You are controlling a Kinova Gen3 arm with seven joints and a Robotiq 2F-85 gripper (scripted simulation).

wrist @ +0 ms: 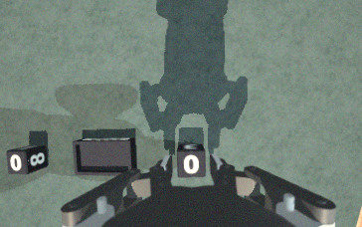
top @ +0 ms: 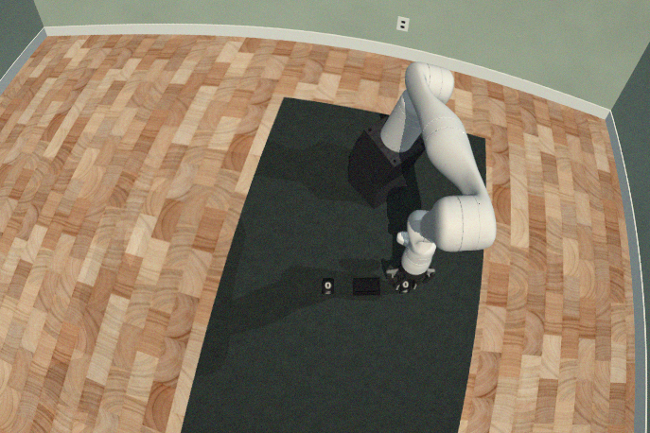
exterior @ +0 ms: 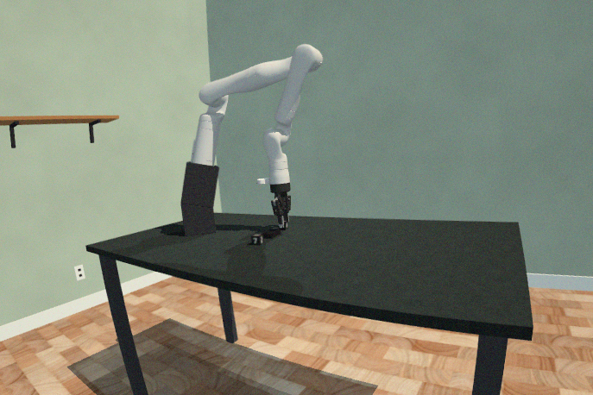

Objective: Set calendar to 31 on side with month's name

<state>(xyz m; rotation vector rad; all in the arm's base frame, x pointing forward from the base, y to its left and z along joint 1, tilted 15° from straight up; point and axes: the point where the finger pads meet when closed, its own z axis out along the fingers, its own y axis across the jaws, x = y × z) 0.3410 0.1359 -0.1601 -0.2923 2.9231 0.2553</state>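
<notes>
My jaws [top: 406, 286] [exterior: 283, 227] stand part-open around a cube [top: 405, 285] [wrist: 191, 161] showing 0, gripping nothing. At nine o'clock from it the empty tray [top: 366, 285] [wrist: 105, 155] lies flat on the worktop [top: 335, 357] [exterior: 375, 265] [wrist: 298, 60]; farther out at nine sits the other cube [top: 327, 285] [exterior: 256, 239] [wrist: 27, 160], showing 0 and 8.

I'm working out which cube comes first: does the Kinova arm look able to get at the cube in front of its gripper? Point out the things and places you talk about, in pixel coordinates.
Probably yes: the cube [top: 405, 285] [wrist: 191, 164] sits between the open fingers of the gripper [wrist: 191, 163], with a gap each side, and the tray [top: 366, 293] [wrist: 105, 172] stands clear.
</notes>
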